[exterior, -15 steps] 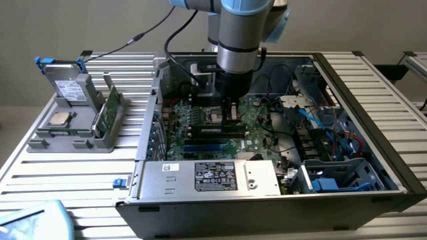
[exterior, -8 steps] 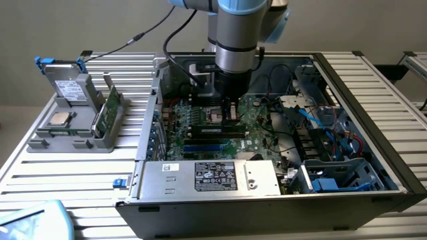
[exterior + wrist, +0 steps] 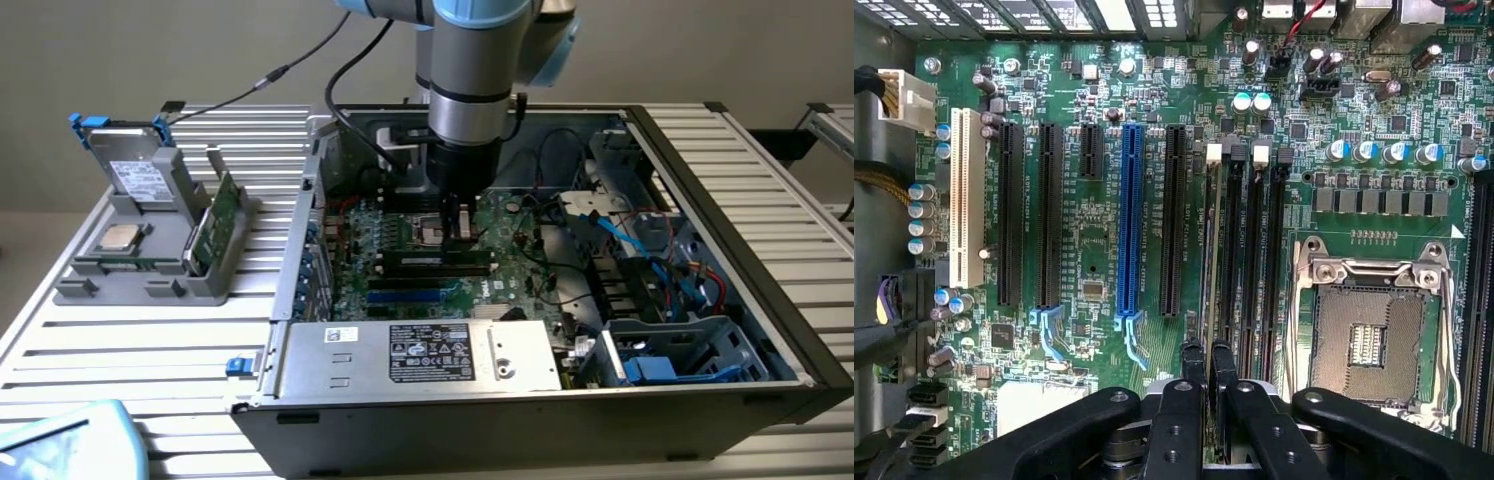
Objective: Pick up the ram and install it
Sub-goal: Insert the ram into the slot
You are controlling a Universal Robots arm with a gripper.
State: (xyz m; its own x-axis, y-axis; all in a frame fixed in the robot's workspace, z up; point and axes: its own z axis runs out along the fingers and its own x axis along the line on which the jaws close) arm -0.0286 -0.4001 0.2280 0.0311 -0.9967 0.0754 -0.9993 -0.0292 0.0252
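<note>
My gripper [image 3: 462, 222] is down inside the open computer case [image 3: 747, 190], just over the motherboard [image 3: 514, 250]. In the wrist view its two black fingers [image 3: 1192, 385] are shut on the ram [image 3: 1210, 250]. The ram shows edge-on as a thin dark strip running away from the gripper [image 3: 1208, 368]. It lies along the outermost of the parallel memory slots [image 3: 1252, 260], the one nearest the black expansion slot, and reaches to that slot's white end latch [image 3: 1214, 153]. Whether the ram is seated in the slot or held just above it, I cannot tell.
An empty processor socket [image 3: 1369, 330] lies beside the memory slots, and a blue expansion slot [image 3: 1129, 220] on their other side. The power supply [image 3: 414, 355] fills the case's near end. At the exterior view's left, a grey holder [image 3: 160, 275] carries a green circuit card [image 3: 211, 222] and a silver processor chip [image 3: 123, 238].
</note>
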